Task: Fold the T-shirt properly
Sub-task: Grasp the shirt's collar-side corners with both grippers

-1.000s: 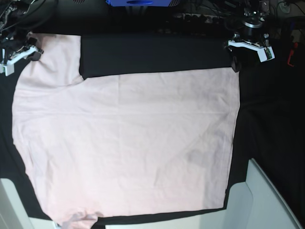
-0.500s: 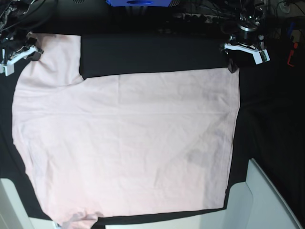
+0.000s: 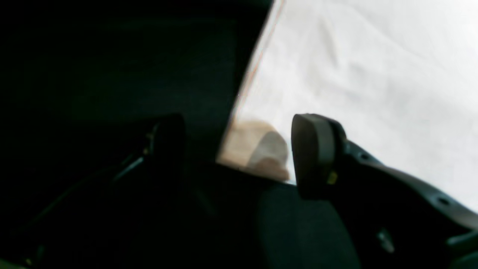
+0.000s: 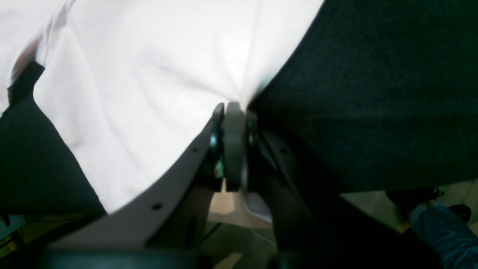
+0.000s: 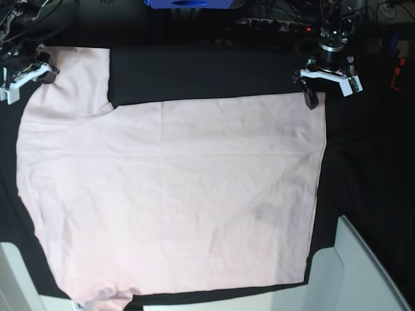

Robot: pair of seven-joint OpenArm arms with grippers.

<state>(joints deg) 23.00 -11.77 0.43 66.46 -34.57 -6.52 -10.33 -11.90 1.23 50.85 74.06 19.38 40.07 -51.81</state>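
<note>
Pale pink short-sleeved cotton T-shirt point(image 5: 175, 194) spread flat, plain side up, on black-clothed counter point(image 5: 207, 71). Right gripper point(image 4: 231, 112) jaws clamped on sleeve edge at far corner. Left gripper point(image 3: 239, 149) jaws apart, straddling hem corner, not gripping. Blue box point(image 5: 188, 3) at far counter edge.

I see the pale pink cotton T-shirt point(image 5: 175, 194), matt and softly creased, on coarse matt black table cloth point(image 5: 207, 74).

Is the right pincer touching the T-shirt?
Touching. In the right wrist view, the right pincer is shut on a pinched edge of the T-shirt, with cloth bunching into its tips.
</note>
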